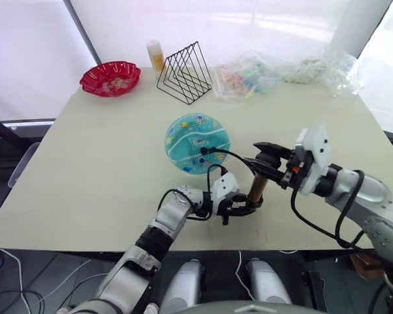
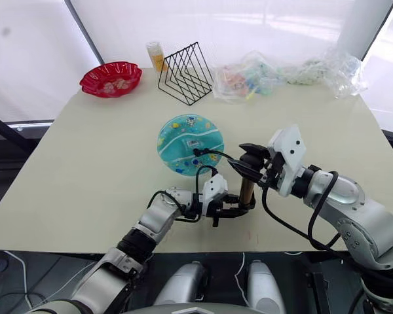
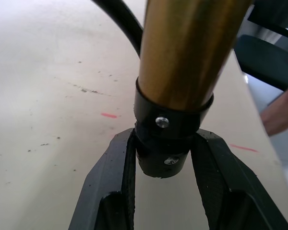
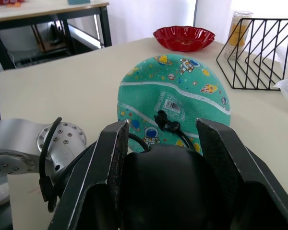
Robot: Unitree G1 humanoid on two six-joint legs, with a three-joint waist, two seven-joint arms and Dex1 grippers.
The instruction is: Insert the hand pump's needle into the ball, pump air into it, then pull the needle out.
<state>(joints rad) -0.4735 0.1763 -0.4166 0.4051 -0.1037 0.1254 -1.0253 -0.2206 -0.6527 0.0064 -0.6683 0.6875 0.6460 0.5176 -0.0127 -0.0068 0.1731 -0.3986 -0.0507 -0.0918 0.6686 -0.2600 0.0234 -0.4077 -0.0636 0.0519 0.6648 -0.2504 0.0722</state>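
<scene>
Ball [image 1: 197,142], teal with white curved stripes and small cartoon prints, lies looking flattened on the pale table [image 1: 85,176], near its middle; a white label patch sits on its upper face; the black end fitting of the thin hose [image 1: 232,156] rests on the ball just beside that label, and the needle itself is too small to make out, so whether it is pushed in I cannot tell; the hose loops from there back toward the robot and down to the hand pump [image 1: 257,190]; the pump is held roughly upright just above the table near the front edge, between the two arms, its gold-bronze cylinder rising from a black bottom cap; the left gripper [image 3: 163,158] pinches that bottom cap, one black finger pressed against each side, close to the table surface; the right gripper [image 4: 165,143] grips the black handle at the pump's top, its two fingers set on either side of the rounded black knob; at the far side of the table, well apart from the ball, stand a red scalloped dish [image 1: 110,78], a black wire rack [image 1: 185,73] with a yellowish bottle [image 1: 156,55] beside it, and a heap of clear plastic bags [image 1: 281,72].
</scene>
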